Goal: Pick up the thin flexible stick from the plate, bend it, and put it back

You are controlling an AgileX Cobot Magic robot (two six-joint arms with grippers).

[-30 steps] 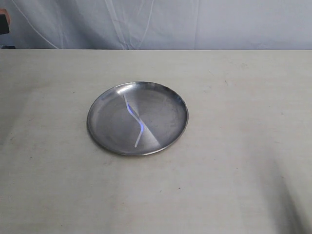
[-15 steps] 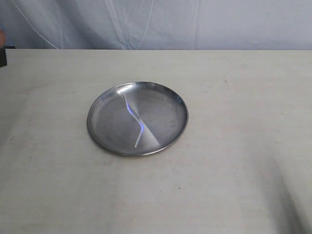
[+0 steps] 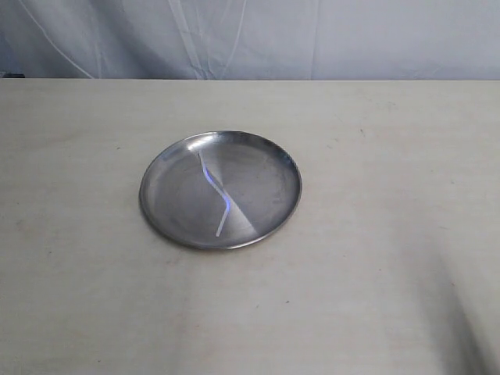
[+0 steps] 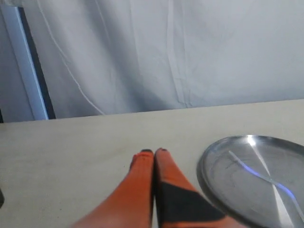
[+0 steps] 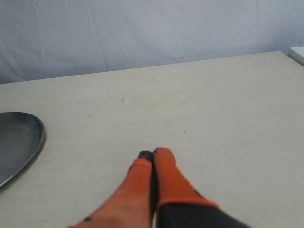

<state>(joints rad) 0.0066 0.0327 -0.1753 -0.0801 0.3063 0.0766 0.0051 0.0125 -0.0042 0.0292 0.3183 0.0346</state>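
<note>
The round steel plate [image 3: 258,168] sits mid-table, and the thin pale bluish stick [image 3: 219,195] lies kinked across its middle. The left wrist view shows the plate [image 4: 223,185] with the stick [image 4: 259,173] on it, beside my left gripper [image 4: 154,152], whose orange fingers are pressed together with nothing between them. My right gripper [image 5: 153,154] is shut too, empty, over bare table, with only the plate's edge [image 5: 28,137] off to one side. Neither gripper appears in the exterior view.
A pale wrinkled cloth backdrop [image 3: 250,35] hangs behind the beige table [image 3: 375,297]. A white object's corner [image 5: 298,53] shows at the table's far edge in the right wrist view.
My left gripper, at the exterior view's far left edge before, has moved out of the picture. The plate and stick have not moved.
</note>
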